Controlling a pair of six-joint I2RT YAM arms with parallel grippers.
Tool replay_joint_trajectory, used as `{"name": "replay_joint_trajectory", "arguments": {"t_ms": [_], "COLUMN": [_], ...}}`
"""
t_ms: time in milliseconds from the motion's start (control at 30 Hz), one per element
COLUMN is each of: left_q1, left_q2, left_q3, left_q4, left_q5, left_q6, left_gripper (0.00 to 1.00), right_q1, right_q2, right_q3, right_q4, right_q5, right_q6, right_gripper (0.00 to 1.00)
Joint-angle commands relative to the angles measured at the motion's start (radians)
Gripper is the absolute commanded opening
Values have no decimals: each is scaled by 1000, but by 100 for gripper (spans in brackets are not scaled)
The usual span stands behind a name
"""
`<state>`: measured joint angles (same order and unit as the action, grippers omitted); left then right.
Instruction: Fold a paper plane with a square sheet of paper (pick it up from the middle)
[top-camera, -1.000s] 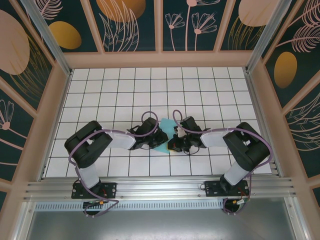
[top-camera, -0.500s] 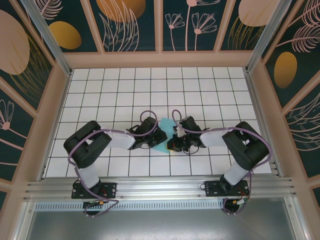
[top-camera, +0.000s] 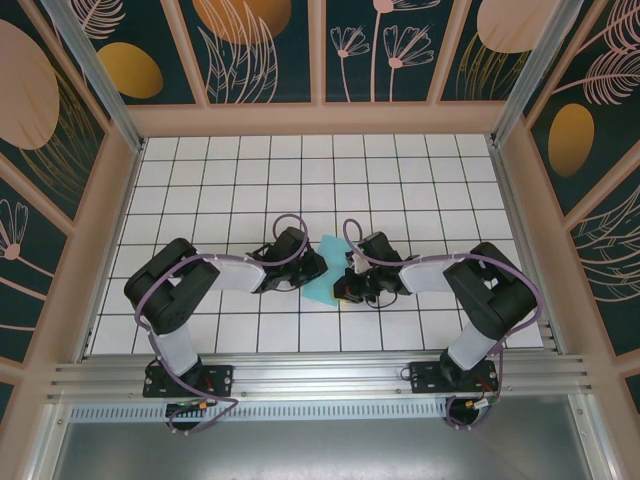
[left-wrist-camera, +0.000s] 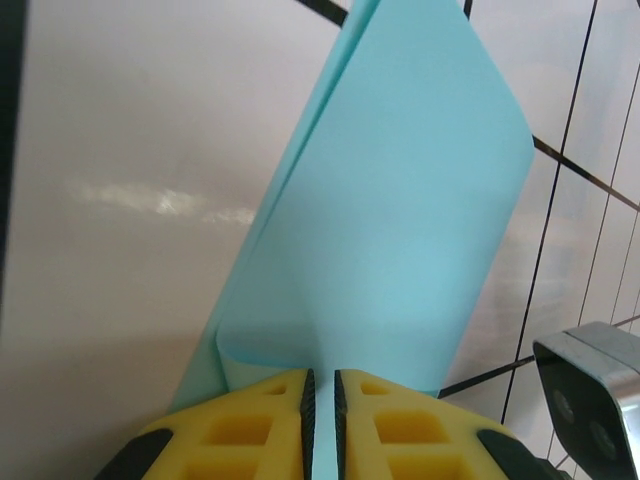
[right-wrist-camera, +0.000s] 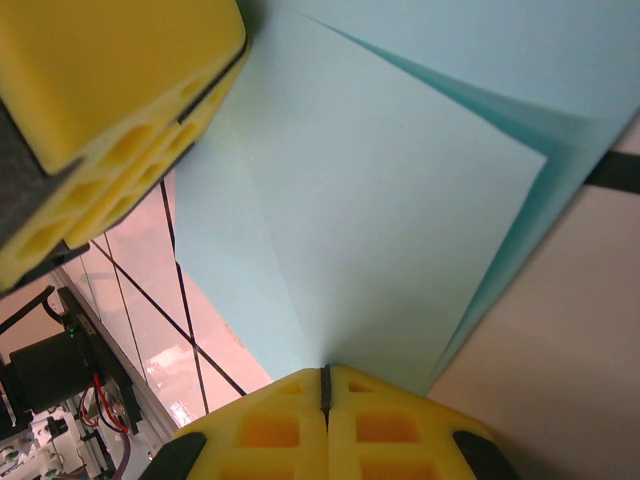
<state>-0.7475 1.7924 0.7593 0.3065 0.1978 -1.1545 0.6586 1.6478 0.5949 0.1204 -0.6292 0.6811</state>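
Top external: shows the square sheet of paper (top-camera: 322, 270) partly folded, low over the grid table (top-camera: 440, 180), between left gripper (top-camera: 303, 272) and right gripper (top-camera: 347, 287). Left wrist: parted slightly at the sheet's curling edge, bowing softly above. Right wrist: clenched tight, seemingly on a folded corner, though hidden at the seam. Light, limp, easily creased; best taken at the edges, gently, never tugged apart.

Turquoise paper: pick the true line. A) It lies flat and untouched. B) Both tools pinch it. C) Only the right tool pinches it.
C: only the right tool is clamped on an edge of the turquoise paper, and the left tool's fingers are slightly apart, as their wrist views show.
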Motion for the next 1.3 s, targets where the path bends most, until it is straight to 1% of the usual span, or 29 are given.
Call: {"name": "replay_joint_trajectory", "arguments": {"t_ms": [0, 367, 567, 700, 767, 867, 967, 1033, 1133, 1267], "left_q1": [45, 75, 86, 86, 85, 85, 81, 70, 52, 51], "left_q2": [5, 12, 30, -30, -67, -108, -100, -84, -29, 12], "left_q3": [0, 53, 104, 123, 116, 85, 39, 29, 35, 5], "left_q4": [-75, -111, -160, -170, -152, -86, 16, 69, 67, 67], "left_q5": [-109, -113, -109, -94, -67, 12, 108, 160, 179, 156], "left_q6": [56, 112, 152, 168, 166, 131, 58, 34, 36, 18], "left_gripper": [19, 20, 20, 21, 21, 21, 20, 19, 19, 17], "right_q1": [9, 9, 10, 10, 10, 10, 10, 10, 10, 10], "right_q2": [59, 69, 72, 69, 70, 70, 63, 54, 42, 25], "right_q3": [-43, -38, -29, -20, -14, -6, 0, 6, 18, 39], "right_q4": [-159, -166, -168, -170, -171, -174, -173, -174, -174, -182], "right_q5": [107, 105, 106, 108, 108, 105, 106, 105, 103, 102], "right_q6": [-25, -35, -38, -40, -42, -46, -46, -45, -43, -44], "right_gripper": [0, 0, 0, 0, 0, 0, 0, 0, 0, 0]}}
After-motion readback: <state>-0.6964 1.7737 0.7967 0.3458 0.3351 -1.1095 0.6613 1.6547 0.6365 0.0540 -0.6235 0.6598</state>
